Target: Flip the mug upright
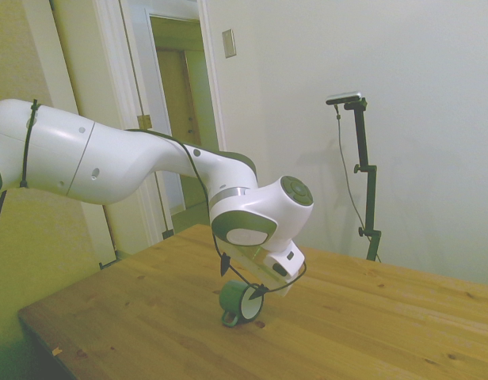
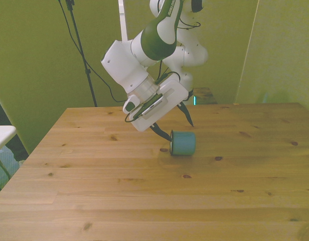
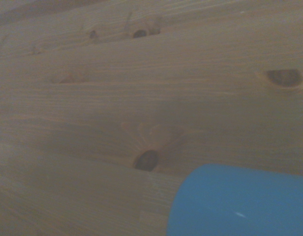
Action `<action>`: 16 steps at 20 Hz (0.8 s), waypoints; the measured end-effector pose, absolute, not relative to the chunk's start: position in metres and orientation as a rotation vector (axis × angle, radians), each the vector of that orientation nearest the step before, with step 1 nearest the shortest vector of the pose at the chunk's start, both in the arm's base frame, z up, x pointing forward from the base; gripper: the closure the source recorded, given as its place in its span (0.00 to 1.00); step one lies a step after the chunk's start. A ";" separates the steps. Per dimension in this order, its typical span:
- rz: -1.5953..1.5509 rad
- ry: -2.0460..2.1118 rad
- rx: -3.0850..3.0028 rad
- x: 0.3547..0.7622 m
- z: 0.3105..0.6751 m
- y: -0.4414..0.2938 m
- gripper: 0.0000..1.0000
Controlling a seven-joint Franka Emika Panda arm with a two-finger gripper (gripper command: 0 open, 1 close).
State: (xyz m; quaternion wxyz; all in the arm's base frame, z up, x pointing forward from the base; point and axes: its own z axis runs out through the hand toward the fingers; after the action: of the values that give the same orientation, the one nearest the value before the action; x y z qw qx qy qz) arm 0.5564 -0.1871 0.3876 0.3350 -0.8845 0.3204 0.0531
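Note:
The teal-green mug [image 1: 234, 302] lies on its side near the middle of the wooden table [image 1: 371, 332], with its white inside facing sideways and its handle down against the wood. From the front view only its green wall shows, mug [image 2: 183, 143]. My gripper [image 2: 176, 127] hangs tilted just above it, open. One dark fingertip [image 2: 165, 135] is close by the mug's end toward the front view's left, the other is behind the mug. I cannot tell whether either touches it. The wrist view shows a blurred edge of the mug [image 3: 240, 204] over bare wood.
The table's near edge and corner [image 1: 38, 321] lie to the side view's left. A small white surface [image 2: 1, 134] stands beside the table at the front view's left. An open doorway is behind the arm.

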 end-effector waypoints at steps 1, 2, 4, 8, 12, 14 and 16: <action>0.150 0.830 -2.301 0.557 0.386 -0.186 0.00; 0.162 0.825 -2.288 0.557 0.383 -0.184 0.00; 0.192 0.813 -2.260 0.558 0.377 -0.183 0.00; 0.240 0.795 -2.213 0.562 0.372 -0.186 0.00; 0.254 0.787 -2.173 0.564 0.367 -0.190 0.00; 0.259 0.781 -2.161 0.566 0.362 -0.192 0.00; 0.268 0.766 -2.149 0.567 0.359 -0.191 0.00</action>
State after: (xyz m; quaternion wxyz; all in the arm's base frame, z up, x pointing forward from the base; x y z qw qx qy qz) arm 0.5673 -0.1911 0.3590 0.4096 -0.8534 0.3042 0.1064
